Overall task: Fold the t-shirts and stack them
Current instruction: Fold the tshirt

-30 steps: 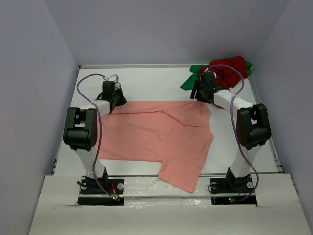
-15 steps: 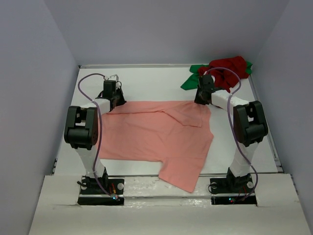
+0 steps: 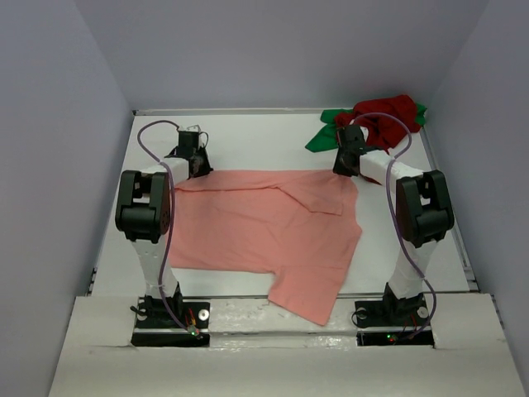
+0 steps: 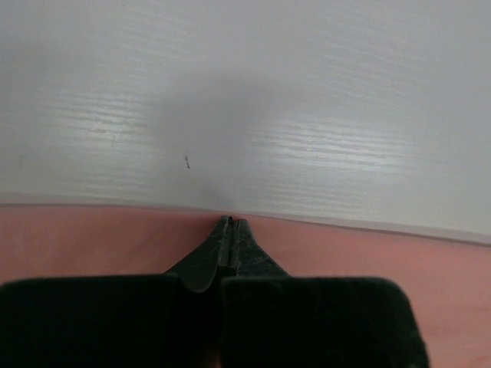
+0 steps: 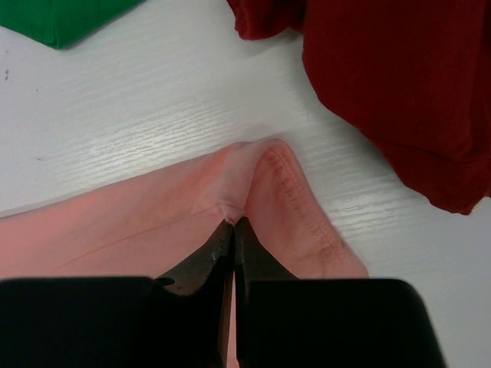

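Note:
The salmon-pink t-shirt lies spread flat between the arms, one sleeve hanging toward the near edge. My left gripper is at its far left corner. In the left wrist view that gripper is shut, its tips right at the shirt's far hem. My right gripper is at the far right corner. There it is shut on a puckered fold of the pink cloth. The dark red t-shirt lies crumpled on the green one at the far right.
The white table is walled in by grey panels on three sides. The dark red shirt and the green shirt lie just beyond the right gripper. Purple cables loop above both arms.
My right gripper has gone from open to shut, pinching the pink shirt's far right corner. The left arm has shifted slightly away from the near edge, its gripper still shut.

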You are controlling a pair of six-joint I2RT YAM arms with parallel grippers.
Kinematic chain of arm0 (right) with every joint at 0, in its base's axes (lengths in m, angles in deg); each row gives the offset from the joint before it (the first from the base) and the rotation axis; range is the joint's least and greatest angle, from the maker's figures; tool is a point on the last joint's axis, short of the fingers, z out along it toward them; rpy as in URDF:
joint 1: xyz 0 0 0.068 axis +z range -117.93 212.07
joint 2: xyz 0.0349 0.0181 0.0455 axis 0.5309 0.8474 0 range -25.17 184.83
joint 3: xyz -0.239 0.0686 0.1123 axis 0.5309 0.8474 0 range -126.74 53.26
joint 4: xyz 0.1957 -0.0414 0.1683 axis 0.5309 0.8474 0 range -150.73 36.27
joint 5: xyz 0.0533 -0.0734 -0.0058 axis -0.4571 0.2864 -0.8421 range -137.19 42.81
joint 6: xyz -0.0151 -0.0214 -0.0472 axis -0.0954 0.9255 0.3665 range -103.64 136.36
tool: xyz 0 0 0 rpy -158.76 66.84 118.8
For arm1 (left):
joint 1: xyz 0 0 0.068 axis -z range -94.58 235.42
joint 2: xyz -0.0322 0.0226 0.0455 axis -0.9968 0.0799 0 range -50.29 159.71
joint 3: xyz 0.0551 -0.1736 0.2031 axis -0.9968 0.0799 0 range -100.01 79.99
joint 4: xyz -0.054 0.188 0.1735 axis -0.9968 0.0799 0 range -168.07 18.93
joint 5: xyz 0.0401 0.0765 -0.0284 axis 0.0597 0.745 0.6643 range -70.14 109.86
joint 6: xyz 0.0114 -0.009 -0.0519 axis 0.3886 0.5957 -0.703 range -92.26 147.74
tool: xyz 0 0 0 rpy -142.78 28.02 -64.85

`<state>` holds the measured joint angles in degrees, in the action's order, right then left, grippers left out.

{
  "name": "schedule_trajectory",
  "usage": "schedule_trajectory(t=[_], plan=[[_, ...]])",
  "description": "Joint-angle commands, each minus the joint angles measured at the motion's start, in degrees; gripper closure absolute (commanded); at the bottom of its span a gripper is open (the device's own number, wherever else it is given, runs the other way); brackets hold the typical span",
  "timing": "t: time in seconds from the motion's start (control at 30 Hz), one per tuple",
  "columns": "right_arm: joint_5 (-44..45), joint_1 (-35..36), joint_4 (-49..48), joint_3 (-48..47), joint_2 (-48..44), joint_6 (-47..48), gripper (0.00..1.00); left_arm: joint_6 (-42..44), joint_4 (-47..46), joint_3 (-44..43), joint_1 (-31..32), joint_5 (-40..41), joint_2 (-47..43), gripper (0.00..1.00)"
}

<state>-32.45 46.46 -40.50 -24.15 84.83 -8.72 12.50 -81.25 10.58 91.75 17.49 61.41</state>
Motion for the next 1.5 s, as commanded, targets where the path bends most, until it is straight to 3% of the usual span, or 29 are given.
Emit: schedule_trajectory(t=[0.0, 0.27, 0.5, 0.6, 0.63, 0.7, 0.73, 0.83, 0.97, 1.13, 1.33, 1.47], plan=[[4.3, -0.7, 1.3, -2.7, 0.0, 0.2, 0.95, 1.1, 5.4, -4.1, 0.3, 0.7, 2.5, 1.0], [7.1, -0.7, 4.6, -4.4, 1.2, -0.1, 0.96, 1.1, 9.0, -7.0, 0.4, 4.7, 4.8, 1.0], [9.0, -1.8, 9.4, -7.5, 4.7, -0.2, 0.85, 1.3, 9.8, -7.1, 0.4, 5.1, 5.0, 1.0], [8.6, -1.8, 11.9, -9.3, 7.2, 0.0, 0.65, 1.4, 9.9, -7.1, 0.4, 5.2, 5.0, 1.0], [8.3, -2.3, 13.0, -9.7, 8.2, 0.3, 0.46, 1.4, 9.9, -7.1, 0.4, 5.2, 5.0, 1.0], [8.3, -2.4, 13.9, -10.5, 8.7, 0.2, 0.25, 1.4, 9.9, -7.1, 0.4, 5.2, 5.0, 1.0], [8.4, -2.4, 14.2, -10.7, 9.0, 0.1, 0.23, 1.4, 9.9, -7.1, 0.4, 5.2, 5.0, 1.0], [10.7, -2.4, 15.0, -10.5, 7.3, -0.6, 0.22, 1.4, 9.6, -6.4, 0.4, 5.3, 4.6, 1.0], [11.4, -2.4, 13.0, -6.5, -0.1, -0.4, 0.22, -0.3, 2.9, -1.0, 0.6, 3.3, -2.5, 1.0], [3.2, -1.8, 10.7, -1.2, -12.9, 1.3, 0.24, -2.7, -1.6, 4.3, 5.8, 4.6, -11.5, 1.0], [-2.4, 6.0, 8.5, 4.2, -20.7, 4.4, 0.29, -2.6, 1.4, 0.8, 11.7, 4.0, -12.4, 1.0], [-4.3, 12.0, 7.5, 8.8, -22.5, 5.0, 0.32, 0.0, -2.2, 0.3, 18.3, 1.8, -10.5, 1.0]])
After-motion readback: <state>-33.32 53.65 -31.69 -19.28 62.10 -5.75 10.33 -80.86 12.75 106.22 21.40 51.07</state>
